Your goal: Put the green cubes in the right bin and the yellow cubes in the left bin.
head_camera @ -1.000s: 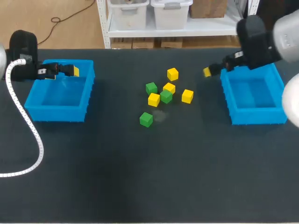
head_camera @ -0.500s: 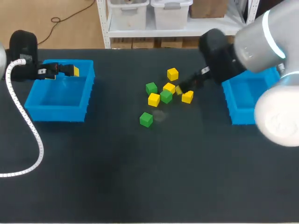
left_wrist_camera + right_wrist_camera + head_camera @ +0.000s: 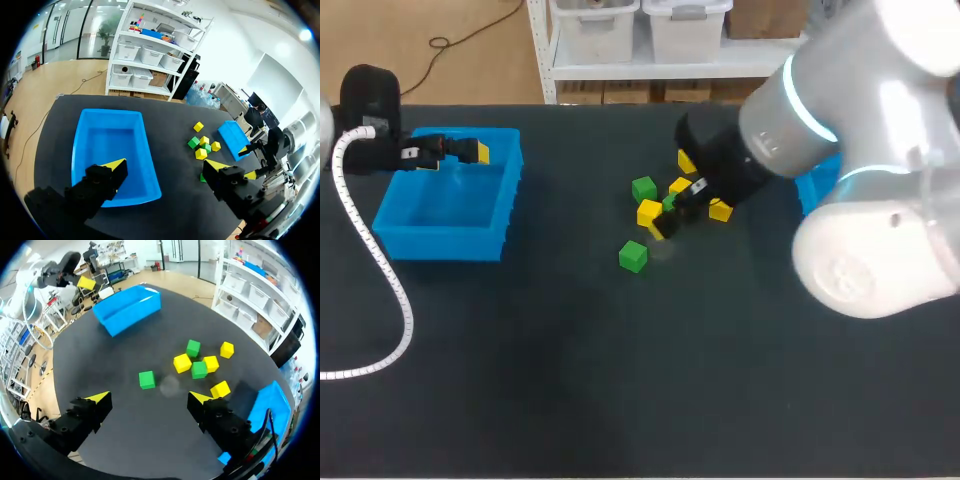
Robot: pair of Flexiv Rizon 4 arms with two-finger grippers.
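Clustering together, small cubes (image 3: 633, 256) dot the dark tabletop (image 3: 520, 380)

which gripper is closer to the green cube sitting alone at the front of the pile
Right. The right gripper hangs by the green cube, which lies just ahead of its fingers. The left gripper is far off, above the left bin.
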